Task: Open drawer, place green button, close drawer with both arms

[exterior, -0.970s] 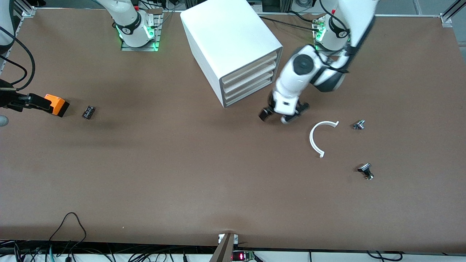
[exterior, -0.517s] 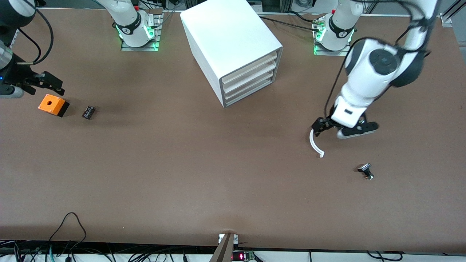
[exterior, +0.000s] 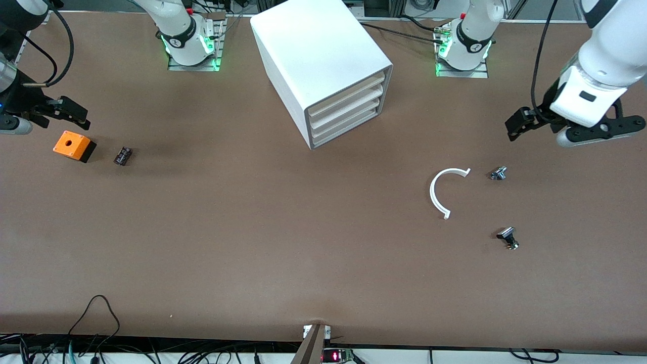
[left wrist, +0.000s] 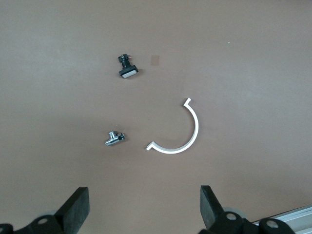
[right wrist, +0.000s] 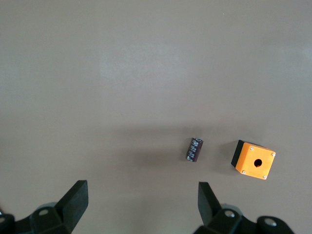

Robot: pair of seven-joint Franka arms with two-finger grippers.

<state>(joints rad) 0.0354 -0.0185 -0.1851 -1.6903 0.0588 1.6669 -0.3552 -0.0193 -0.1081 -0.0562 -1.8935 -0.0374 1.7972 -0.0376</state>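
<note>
The left gripper has swung away from the cabinet toward its counter end, jaws apart and empty. The right gripper, jaws apart, waits over the orange box. The drawer looks shut; no green button visible, I think.

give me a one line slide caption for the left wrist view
Open left gripper hovering over a white curved strip and two small black-and-silver parts on the brown table.

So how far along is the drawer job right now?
Nothing looks finished or in hand: the drawer of the cabinet is closed. The left gripper and right gripper hover with open, empty fingers. No green button shows. Opening, placing and closing all remain.
</note>
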